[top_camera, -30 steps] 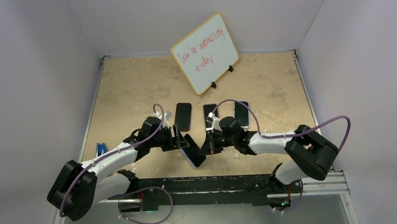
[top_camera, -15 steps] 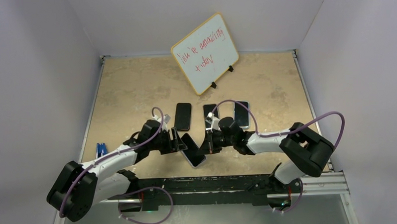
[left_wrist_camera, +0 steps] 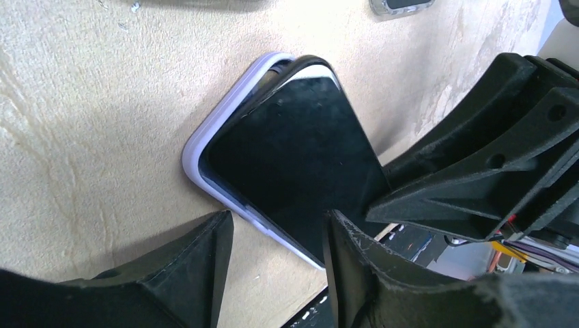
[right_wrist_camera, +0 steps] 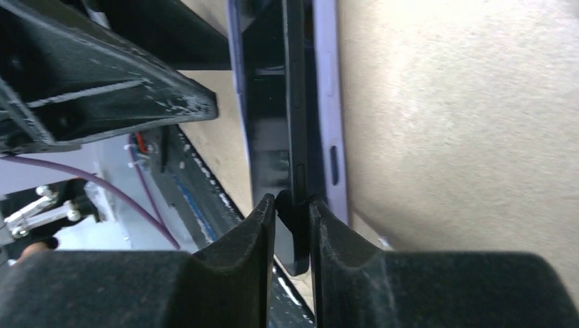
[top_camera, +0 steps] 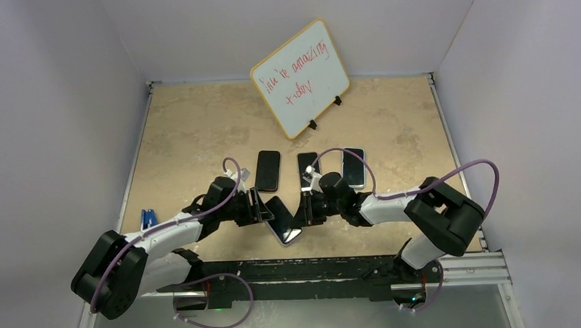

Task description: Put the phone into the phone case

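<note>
A black phone [left_wrist_camera: 293, 157] lies slanted in a lilac phone case [left_wrist_camera: 205, 147] on the tan table, one long edge standing above the case wall. From above, the phone [top_camera: 280, 214] and case [top_camera: 293, 237] sit between both grippers. My left gripper [left_wrist_camera: 276, 232] is open and hovers over the case's long edge without touching it; in the top view this gripper [top_camera: 263, 209] is at the phone's left. My right gripper [right_wrist_camera: 292, 201] pinches the phone [right_wrist_camera: 293, 102] by its raised edge, beside the case wall [right_wrist_camera: 326, 102]; from above it [top_camera: 304, 211] is on the right.
Three more dark phones [top_camera: 268, 169] [top_camera: 307, 163] [top_camera: 354, 167] lie just behind the grippers. A tilted whiteboard [top_camera: 300, 77] stands at the back. A small blue object [top_camera: 148, 217] rests at the left edge. The black base rail [top_camera: 313, 269] runs along the near edge.
The phone has dropped from a steep tilt to lie flatter on the case. The right gripper has moved slightly down with it, and the left gripper has narrowed a little.
</note>
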Tool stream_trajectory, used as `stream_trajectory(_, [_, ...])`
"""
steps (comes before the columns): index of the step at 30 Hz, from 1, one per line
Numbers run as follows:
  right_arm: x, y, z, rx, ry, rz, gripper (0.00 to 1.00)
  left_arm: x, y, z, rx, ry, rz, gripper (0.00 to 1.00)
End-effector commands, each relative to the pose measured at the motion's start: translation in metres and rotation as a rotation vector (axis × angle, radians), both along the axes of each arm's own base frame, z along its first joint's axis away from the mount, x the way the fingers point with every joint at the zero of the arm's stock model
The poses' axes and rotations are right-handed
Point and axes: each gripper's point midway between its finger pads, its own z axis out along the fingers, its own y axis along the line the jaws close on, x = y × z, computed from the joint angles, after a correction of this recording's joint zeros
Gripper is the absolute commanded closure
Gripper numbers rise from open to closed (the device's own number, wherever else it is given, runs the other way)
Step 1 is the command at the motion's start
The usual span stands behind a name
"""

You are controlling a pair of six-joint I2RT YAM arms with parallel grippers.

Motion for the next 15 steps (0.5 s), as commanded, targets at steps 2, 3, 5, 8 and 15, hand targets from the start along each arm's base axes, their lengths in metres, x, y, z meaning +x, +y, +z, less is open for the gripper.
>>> stream_trajectory(2, [0.013, -0.011, 0.007, -0.106, -0.055, -0.046, 0.67, 0.006, -0.002, 0.008, 0.001, -0.021, 0.008, 0.50])
stream_trajectory(3, [0.014, -0.013, 0.011, -0.117, -0.069, -0.050, 0.63, 0.006, -0.001, 0.008, 0.008, -0.019, 0.010, 0.51])
stream_trajectory(5, [0.018, -0.015, 0.021, -0.132, -0.096, -0.058, 0.57, 0.008, 0.001, 0.008, 0.019, -0.017, 0.016, 0.53])
stream_trajectory(8, [0.025, -0.018, 0.034, -0.146, -0.137, -0.077, 0.51, 0.011, 0.000, 0.012, 0.019, -0.023, 0.027, 0.55])
stream_trajectory(15, [0.040, -0.017, 0.035, -0.185, -0.187, -0.080, 0.47, 0.017, -0.003, 0.023, -0.003, -0.041, 0.041, 0.55])
